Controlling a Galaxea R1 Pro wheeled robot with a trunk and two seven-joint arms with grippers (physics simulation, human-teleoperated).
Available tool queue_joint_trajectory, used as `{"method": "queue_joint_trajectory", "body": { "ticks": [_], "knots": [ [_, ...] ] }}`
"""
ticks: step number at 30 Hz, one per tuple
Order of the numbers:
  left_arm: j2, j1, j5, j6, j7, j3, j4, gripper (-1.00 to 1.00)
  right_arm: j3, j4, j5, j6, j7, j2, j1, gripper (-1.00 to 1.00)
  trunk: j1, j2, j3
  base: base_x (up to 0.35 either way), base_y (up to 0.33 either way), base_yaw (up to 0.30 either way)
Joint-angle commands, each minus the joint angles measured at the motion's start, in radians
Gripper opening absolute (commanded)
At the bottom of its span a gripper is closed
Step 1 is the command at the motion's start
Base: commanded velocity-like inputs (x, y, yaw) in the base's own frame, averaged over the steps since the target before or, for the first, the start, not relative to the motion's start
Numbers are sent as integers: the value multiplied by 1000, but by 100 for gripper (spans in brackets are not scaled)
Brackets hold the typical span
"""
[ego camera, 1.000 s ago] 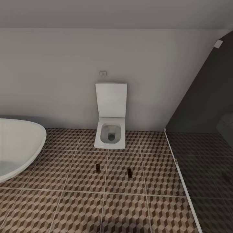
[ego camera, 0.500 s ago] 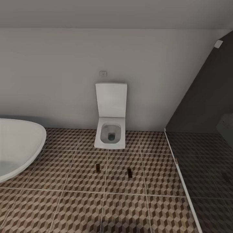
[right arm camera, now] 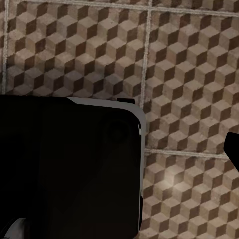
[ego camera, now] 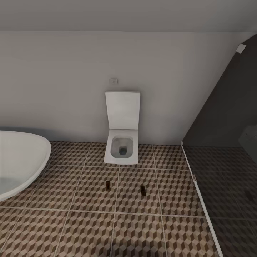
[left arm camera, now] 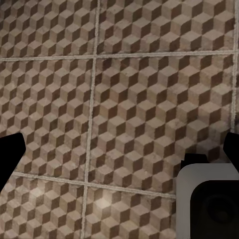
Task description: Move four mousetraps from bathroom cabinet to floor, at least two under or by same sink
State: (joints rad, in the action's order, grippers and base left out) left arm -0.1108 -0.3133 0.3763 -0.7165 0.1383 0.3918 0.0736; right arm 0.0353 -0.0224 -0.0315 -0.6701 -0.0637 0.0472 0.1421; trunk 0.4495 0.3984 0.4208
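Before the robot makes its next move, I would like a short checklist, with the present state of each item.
1. Mousetraps on the bathroom floor: two small dark objects lie there, one and another; ok for two, if they are traps.
2. Other two traps: cannot tell.
3. Same floor surface: ok for these two.
4. Next to a sink: not ok; they lie before the toilet, apart from the white basin.
5. Left gripper empty: ok, bare tiles between its fingers.
6. Right gripper state: empty.
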Motion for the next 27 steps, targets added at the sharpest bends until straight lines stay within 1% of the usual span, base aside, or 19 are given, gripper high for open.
{"method": "queue_joint_trajectory", "body": {
  "ticks": [1,27],
  "knots": [
    [1,-1,3,-4,4,9,3,100,3,1,-4,-3,-4,0,1,100,0,2,1,0,0,0],
    [1,-1,3,-4,4,9,3,100,3,0,-4,-3,-4,0,1,100,0,2,1,0,0,0]
  ]
}}
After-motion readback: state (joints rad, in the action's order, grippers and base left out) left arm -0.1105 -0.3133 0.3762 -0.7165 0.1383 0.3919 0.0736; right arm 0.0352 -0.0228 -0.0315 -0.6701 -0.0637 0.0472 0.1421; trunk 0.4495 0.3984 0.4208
